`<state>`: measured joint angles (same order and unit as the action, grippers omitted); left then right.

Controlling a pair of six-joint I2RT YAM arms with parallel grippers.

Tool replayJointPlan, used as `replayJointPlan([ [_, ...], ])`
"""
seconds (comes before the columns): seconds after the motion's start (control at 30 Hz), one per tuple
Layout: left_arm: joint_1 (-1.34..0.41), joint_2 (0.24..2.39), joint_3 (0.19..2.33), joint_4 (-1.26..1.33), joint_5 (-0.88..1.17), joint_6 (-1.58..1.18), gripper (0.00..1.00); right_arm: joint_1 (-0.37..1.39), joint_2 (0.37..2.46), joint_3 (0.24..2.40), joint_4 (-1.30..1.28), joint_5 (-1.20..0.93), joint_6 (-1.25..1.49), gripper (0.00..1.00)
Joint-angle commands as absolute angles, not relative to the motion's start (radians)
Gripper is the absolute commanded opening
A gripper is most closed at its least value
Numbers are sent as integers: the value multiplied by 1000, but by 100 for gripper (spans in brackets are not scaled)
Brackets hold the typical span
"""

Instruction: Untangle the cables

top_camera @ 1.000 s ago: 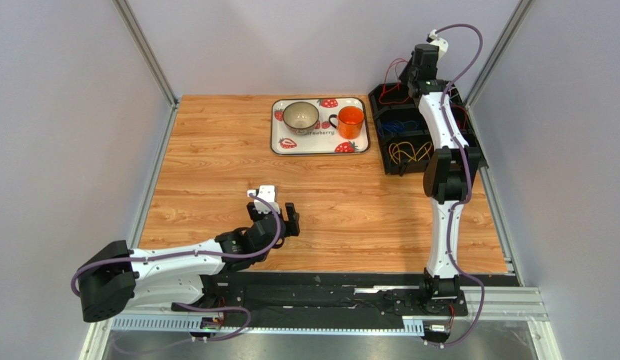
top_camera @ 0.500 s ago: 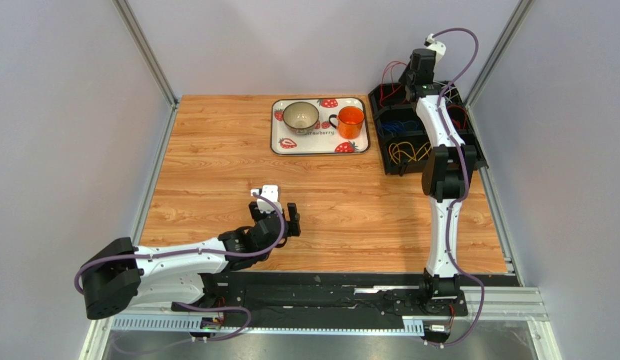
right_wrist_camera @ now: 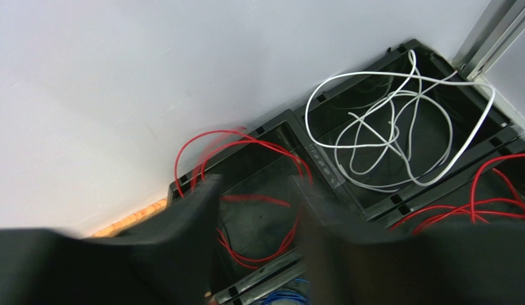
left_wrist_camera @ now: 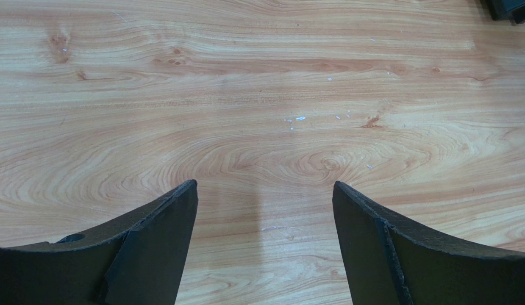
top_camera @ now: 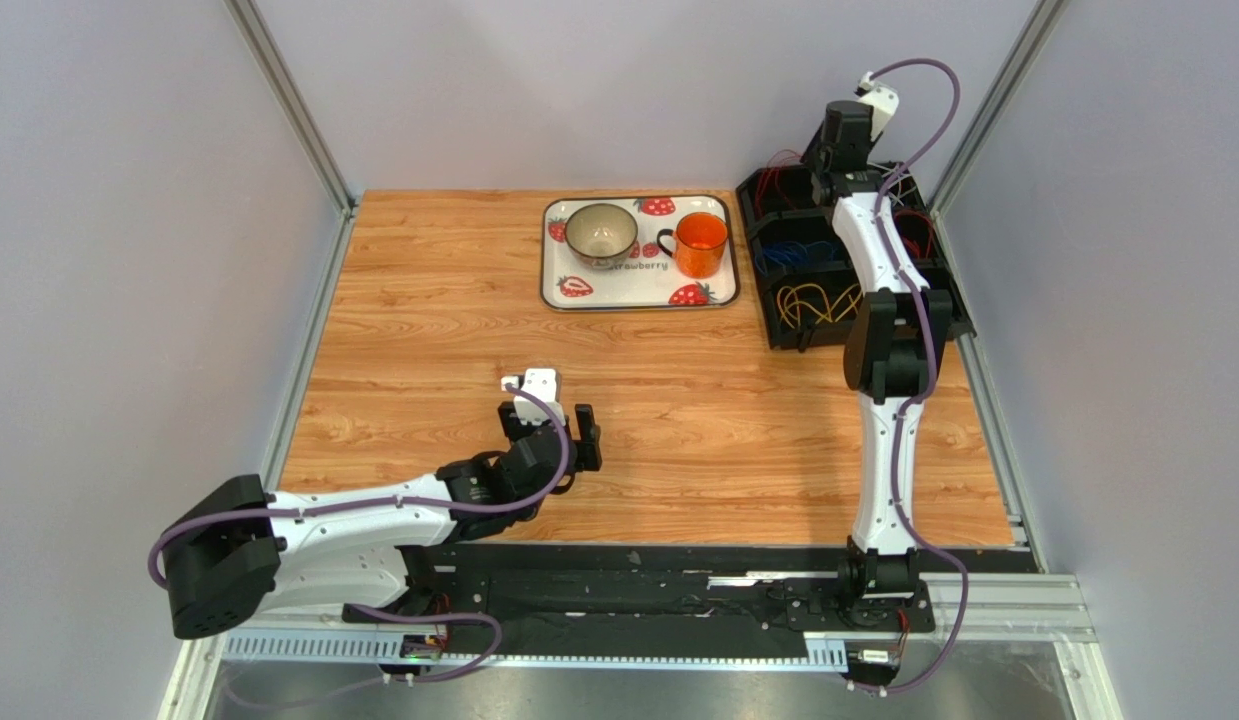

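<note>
A black divided bin (top_camera: 843,255) at the back right holds the cables. A red cable (right_wrist_camera: 265,197) lies loose in its far left compartment, and a white cable (right_wrist_camera: 398,127) is coiled in the compartment beside it. More red cable (right_wrist_camera: 487,203) and a bit of blue cable (right_wrist_camera: 287,295) show at the edges. My right gripper (right_wrist_camera: 255,184) hovers open above the red cable, with nothing between its fingers. In the top view, blue (top_camera: 798,255) and yellow (top_camera: 818,305) cables fill the nearer compartments. My left gripper (left_wrist_camera: 265,185) stands open over bare wood near the front.
A strawberry-print tray (top_camera: 640,285) at the back centre carries a bowl (top_camera: 600,230) and an orange mug (top_camera: 702,240). Grey walls and metal rails close in the table. The bin sits close against the back right corner.
My right gripper has gone from shut to open, and the red cable that rose toward it has dropped into its compartment. The left arm has barely moved.
</note>
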<state>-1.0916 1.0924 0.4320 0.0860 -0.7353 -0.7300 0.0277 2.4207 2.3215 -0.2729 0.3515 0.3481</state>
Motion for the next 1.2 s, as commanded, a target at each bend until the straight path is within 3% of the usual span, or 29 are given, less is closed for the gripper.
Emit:
replayJointPlan([
  [0.0,-1095,1085,465,89,-747,-718,86,20,2441,2361,-241,396,339,57],
  [0.53,-1095,1072,454,90,-746,-724,86,28,2232,2218,-342,256,500,49],
  [0.73,-1095,1060,443,94,-741,-732,85,44,2105,2091,-399,181,571,59],
  [0.77,-1094,1055,442,94,-741,-732,85,48,2085,2073,-406,175,574,70],
  [0.87,-1094,1043,433,95,-738,-738,85,61,1999,1975,-425,164,594,76],
  [1.17,-1094,996,394,112,-732,-741,85,106,1795,1724,-460,152,569,77],
])
